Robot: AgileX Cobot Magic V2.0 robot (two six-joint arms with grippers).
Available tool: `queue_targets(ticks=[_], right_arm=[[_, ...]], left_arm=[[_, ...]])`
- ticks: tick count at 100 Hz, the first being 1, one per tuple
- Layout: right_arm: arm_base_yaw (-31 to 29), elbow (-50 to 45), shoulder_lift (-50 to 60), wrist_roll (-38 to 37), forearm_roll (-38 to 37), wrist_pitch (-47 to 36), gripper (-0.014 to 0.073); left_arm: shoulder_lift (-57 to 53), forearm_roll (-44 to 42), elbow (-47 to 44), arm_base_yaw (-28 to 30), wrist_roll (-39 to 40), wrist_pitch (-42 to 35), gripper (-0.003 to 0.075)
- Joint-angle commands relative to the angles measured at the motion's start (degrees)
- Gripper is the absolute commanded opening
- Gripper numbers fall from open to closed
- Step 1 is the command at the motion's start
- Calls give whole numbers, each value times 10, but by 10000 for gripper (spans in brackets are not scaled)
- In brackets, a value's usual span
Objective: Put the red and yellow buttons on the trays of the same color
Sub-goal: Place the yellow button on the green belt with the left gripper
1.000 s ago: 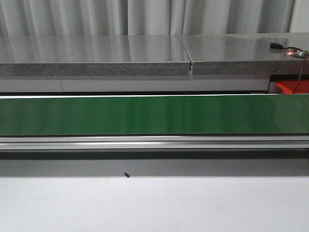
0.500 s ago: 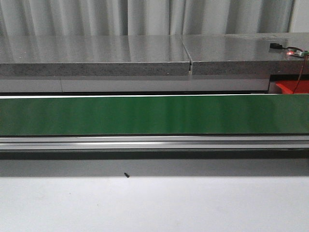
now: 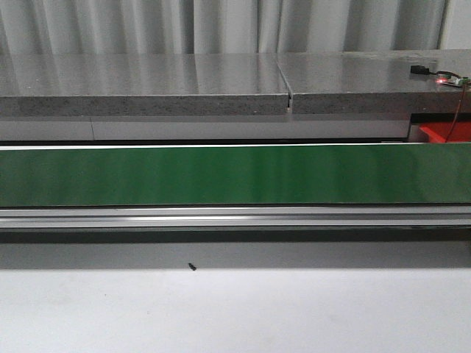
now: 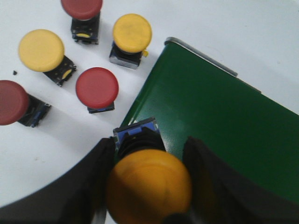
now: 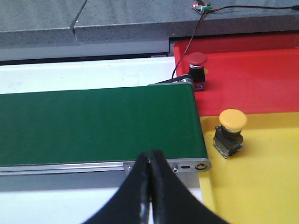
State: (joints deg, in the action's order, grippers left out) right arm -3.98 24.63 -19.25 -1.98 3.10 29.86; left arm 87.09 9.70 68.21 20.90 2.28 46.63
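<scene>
In the left wrist view my left gripper is shut on a yellow button with a blue base, held over the end edge of the green belt. On the white table beyond lie two yellow buttons and three red buttons. In the right wrist view my right gripper is shut and empty, near the belt's other end. A red button stands on the red tray. A yellow button stands on the yellow tray.
The front view shows the green belt, its aluminium rail, a grey stone counter behind and a corner of the red tray. A small circuit board with a cable lies on the counter above the red tray.
</scene>
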Motion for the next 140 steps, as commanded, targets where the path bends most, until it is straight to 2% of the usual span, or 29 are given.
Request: queue_targets(ticks=[1, 41, 48, 65, 72, 85, 118, 140], right_arm=[[-1, 15, -4, 7, -4, -41, -68], [-1, 15, -4, 7, -4, -41, -68], [-1, 15, -4, 7, -4, -41, -68], [-1, 15, -4, 7, -4, -41, -68], [-1, 15, -4, 7, -4, -41, -68], [-1, 15, -4, 7, -4, -41, -68], [-1, 15, -4, 7, -4, -41, -68], [-1, 15, -4, 7, -4, -41, -68]], left_arm=[[-4, 14, 15, -7, -1, -31, 211], [32, 21, 15, -7, -2, 15, 232], [34, 21, 15, -7, -2, 21, 291], [34, 26, 17, -7, -2, 26, 497], [33, 40, 20, -7, -5, 23, 541], [18, 79, 20, -7, -30, 21, 547], [-42, 74, 20, 7, -35, 20, 547], [-49, 76, 20, 55, -121, 60, 547]])
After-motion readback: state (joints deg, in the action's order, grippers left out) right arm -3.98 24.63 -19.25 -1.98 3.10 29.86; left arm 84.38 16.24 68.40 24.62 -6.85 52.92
